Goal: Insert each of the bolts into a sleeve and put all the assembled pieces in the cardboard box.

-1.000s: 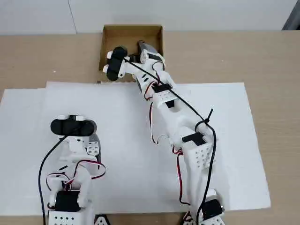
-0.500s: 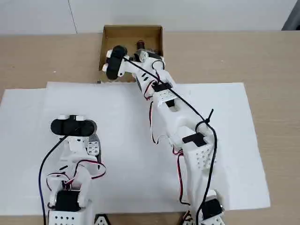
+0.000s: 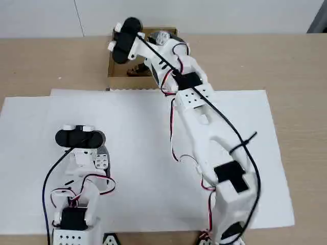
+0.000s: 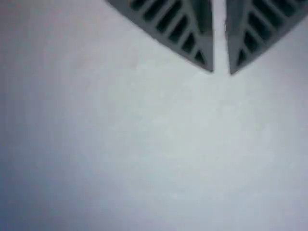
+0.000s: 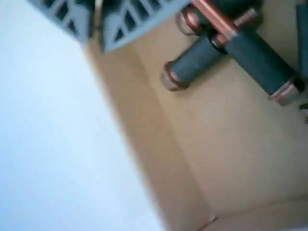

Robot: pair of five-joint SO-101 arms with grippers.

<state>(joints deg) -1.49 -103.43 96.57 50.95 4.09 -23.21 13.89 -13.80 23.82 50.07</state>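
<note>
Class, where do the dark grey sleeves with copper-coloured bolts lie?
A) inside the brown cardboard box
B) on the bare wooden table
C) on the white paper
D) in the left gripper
A: the right wrist view shows the dark grey sleeves lying on the floor of the brown cardboard box.

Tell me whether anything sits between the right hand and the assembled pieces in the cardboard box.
Nothing visible does. The right hand hangs over the cardboard box wall, and just bare cardboard separates it from the assembled pieces.
</note>
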